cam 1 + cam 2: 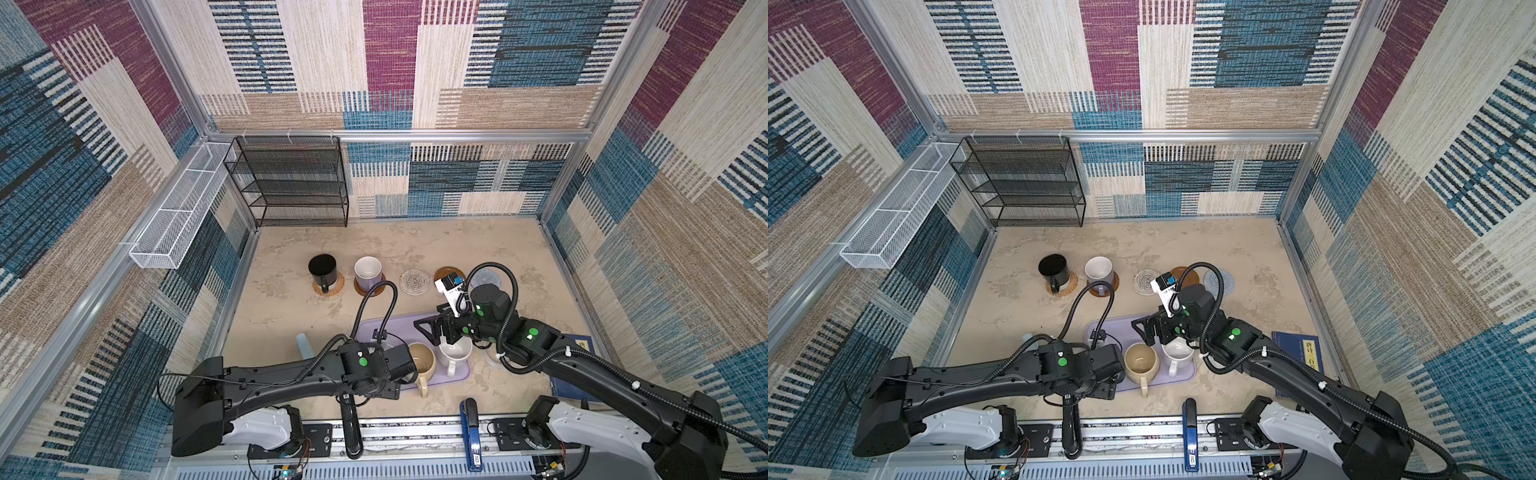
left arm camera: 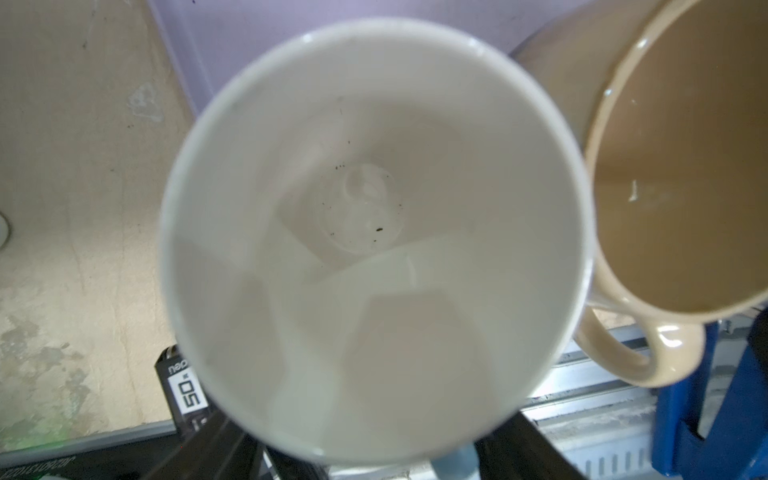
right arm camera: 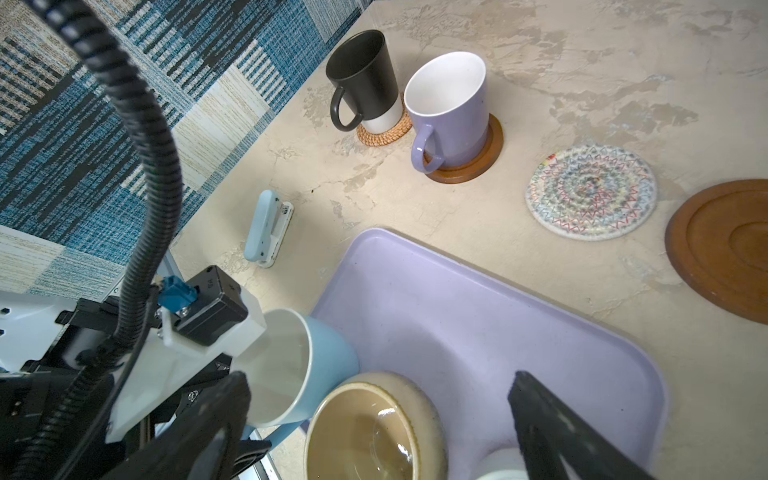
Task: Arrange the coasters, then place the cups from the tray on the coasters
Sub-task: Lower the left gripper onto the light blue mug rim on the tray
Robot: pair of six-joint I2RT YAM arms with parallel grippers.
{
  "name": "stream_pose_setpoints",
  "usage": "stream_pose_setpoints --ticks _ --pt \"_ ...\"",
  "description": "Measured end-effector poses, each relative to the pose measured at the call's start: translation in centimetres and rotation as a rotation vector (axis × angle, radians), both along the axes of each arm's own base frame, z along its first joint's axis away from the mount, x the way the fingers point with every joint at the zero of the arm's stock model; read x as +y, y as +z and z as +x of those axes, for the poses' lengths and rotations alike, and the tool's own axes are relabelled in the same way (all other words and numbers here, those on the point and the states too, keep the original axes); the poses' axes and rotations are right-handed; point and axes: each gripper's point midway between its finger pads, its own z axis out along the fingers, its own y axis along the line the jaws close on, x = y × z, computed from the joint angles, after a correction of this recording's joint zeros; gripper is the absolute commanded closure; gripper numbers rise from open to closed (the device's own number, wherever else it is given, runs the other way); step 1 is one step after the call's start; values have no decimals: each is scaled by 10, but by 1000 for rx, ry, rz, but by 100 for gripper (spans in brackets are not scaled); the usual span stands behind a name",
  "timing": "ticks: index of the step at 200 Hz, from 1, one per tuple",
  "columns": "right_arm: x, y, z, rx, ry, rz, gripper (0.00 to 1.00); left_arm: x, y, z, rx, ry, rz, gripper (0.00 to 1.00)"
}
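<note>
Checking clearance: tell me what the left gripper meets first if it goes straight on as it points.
The light blue mug: the left gripper points straight down at it; how near is unclear.

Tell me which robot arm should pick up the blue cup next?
Probably left. The left gripper sits right over the blue cup at the left end of the tray. The right gripper hangs open farther along it, by the beige cup.
</note>
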Motion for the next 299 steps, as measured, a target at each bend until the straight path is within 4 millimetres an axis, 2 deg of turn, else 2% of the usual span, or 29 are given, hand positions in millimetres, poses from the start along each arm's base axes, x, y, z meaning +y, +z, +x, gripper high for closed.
stream_pose_setpoints --ticks 44,105,119,151,189,262,299 --pt "2 -2 0 6 7 2 0 6 -8 -2 -1 16 -4 53" --pt "3 -7 1 12 5 0 1 7 -11 1 -24 24 -7 66" --pt "4 -8 1 16 10 1 0 8 -13 2 -29 26 1 78" --pt "5 -12 1 24 12 1 0 9 -15 5 -42 28 12 82" --pt "8 -20 0 46 23 -9 0 12 -13 6 -57 31 15 100" --pt "10 -26 -3 65 37 3 1 10 -3 7 -75 12 -23 100" --pt "7 -28 2 69 0 -5 0 9 2 8 -85 -7 -32 100"
